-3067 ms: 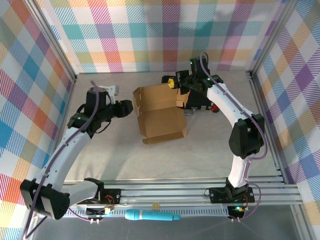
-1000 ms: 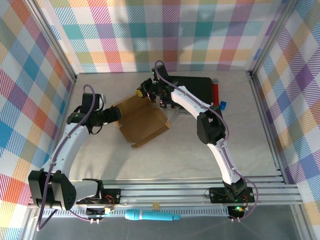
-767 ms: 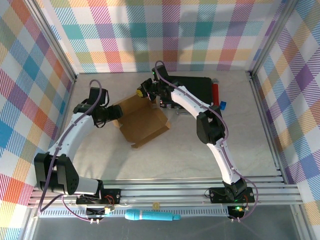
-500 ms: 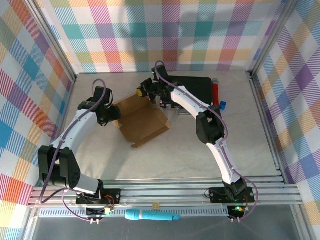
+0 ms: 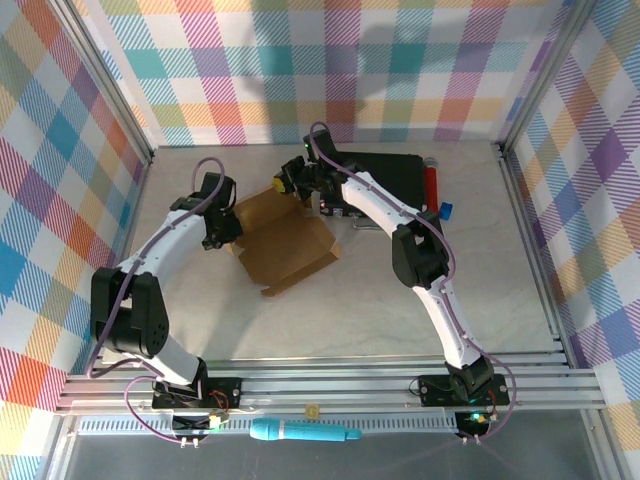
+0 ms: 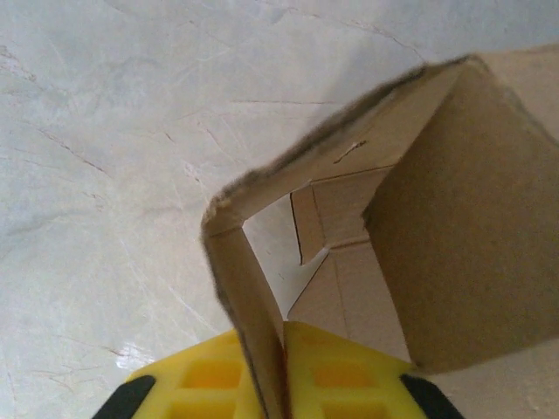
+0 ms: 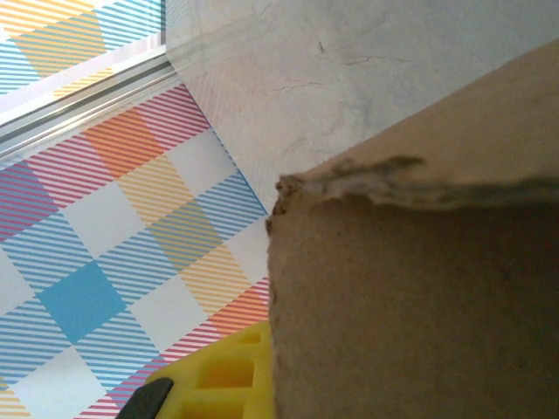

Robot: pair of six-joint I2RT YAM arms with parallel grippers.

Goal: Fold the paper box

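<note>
The box [image 5: 288, 238] lies partly folded on the surface [image 5: 350, 300], left of centre and toward the far side. It is judged light and thin, stiff across its panels but ready to bend at the scored creases, and likely to slide or crumple if pressed mid-panel. Its left flap is pinched edge-on between the yellow pads [image 6: 210, 384] of the left gripper [image 5: 224, 228], closed tight on it, and such a flap edge near a crease is thought the best hold. The right gripper [image 5: 293, 181] is set at the far edge, with one pad seen beside the cardboard and the other hidden, closed on the cardboard.
</note>
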